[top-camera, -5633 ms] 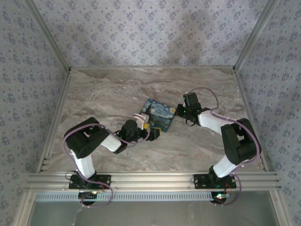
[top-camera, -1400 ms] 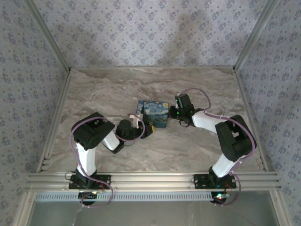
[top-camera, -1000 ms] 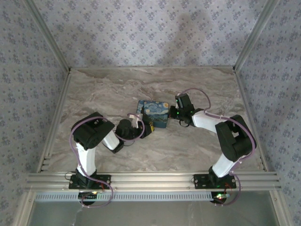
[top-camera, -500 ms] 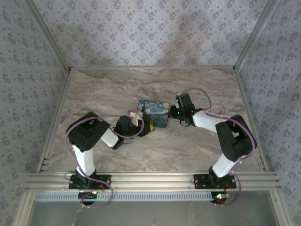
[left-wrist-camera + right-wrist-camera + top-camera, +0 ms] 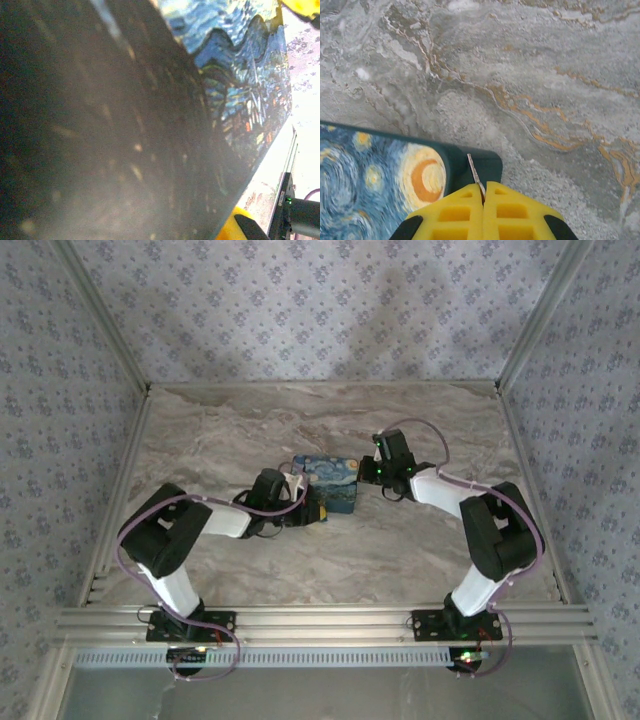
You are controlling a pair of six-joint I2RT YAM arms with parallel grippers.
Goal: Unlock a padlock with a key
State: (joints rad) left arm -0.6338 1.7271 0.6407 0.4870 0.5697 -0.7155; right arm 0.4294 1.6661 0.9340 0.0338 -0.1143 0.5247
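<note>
A blue swirl-painted box lies mid-table on the marble tabletop. The left gripper sits against its near-left side, and the right gripper meets its right edge, both arms bent inward.

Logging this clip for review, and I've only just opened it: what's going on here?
Two arms work at a swirl-painted box in the middle of the marble table. The right hand is shut on a thin key, whose metal tip pokes out between its yellow fingers close by the box's corner. The left hand is shut and sits against the box's near left side. Whether it grips anything there is unclear.
</note>
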